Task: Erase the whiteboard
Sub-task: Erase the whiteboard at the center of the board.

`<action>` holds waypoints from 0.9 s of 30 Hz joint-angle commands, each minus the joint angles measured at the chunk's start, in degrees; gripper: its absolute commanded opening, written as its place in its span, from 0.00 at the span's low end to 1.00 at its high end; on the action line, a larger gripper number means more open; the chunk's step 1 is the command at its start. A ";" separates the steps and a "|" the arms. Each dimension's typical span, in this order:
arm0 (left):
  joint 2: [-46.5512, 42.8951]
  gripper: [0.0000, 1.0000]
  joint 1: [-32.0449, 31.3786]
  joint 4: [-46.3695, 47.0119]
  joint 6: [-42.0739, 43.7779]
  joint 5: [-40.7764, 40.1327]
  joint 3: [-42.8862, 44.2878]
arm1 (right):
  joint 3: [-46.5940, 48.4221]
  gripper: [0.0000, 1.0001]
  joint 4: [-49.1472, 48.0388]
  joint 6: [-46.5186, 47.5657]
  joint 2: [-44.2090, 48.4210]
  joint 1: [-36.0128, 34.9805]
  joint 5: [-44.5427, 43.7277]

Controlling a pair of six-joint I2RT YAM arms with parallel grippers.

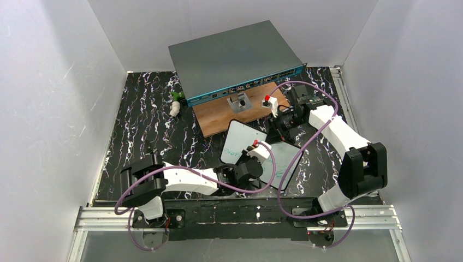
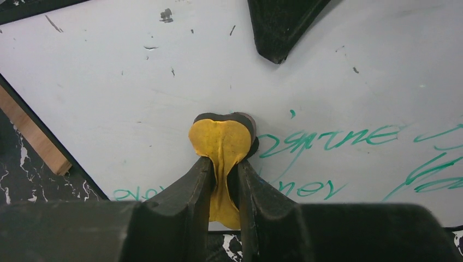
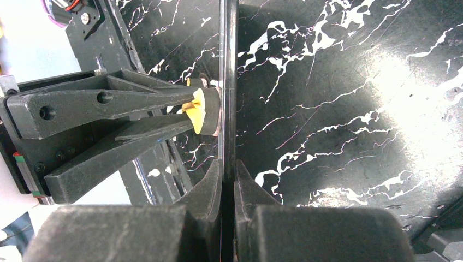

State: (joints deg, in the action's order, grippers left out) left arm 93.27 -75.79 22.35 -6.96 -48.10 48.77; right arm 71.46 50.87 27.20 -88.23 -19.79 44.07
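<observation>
The whiteboard (image 1: 241,137) is tilted up off the black marbled table, white with a thin dark rim. Green handwriting (image 2: 333,139) runs over its right and lower parts; the upper left is wiped, with a few dark specks. My right gripper (image 3: 228,170) is shut on the board's edge (image 3: 228,82), seen edge-on, and one of its fingers (image 2: 281,27) shows over the top of the board. My left gripper (image 2: 225,166) is shut on a yellow and black eraser (image 2: 224,139), which presses flat against the board's face beside the writing.
A large grey box with a teal front (image 1: 235,60) stands at the back, with a brown wooden board (image 1: 218,117) in front of it. On the wood is a small metal piece (image 1: 239,102). A small green and white object (image 1: 175,103) lies at the back left.
</observation>
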 commanded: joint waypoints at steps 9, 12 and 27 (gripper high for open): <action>-5.87 0.00 2.51 1.85 -8.89 2.60 -4.98 | 0.35 0.01 0.98 4.27 0.09 -1.57 -0.92; -6.65 0.00 1.87 0.63 -11.72 2.95 -7.86 | 0.34 0.01 0.98 4.27 -0.02 -1.57 -0.92; -3.75 0.00 1.40 -0.86 -1.40 3.46 1.21 | 0.41 0.01 1.07 4.30 0.23 -1.56 -0.88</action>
State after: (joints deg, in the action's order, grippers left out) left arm 89.01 -74.65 20.47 -14.37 -44.60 43.83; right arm 71.48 50.92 27.57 -88.23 -20.49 44.49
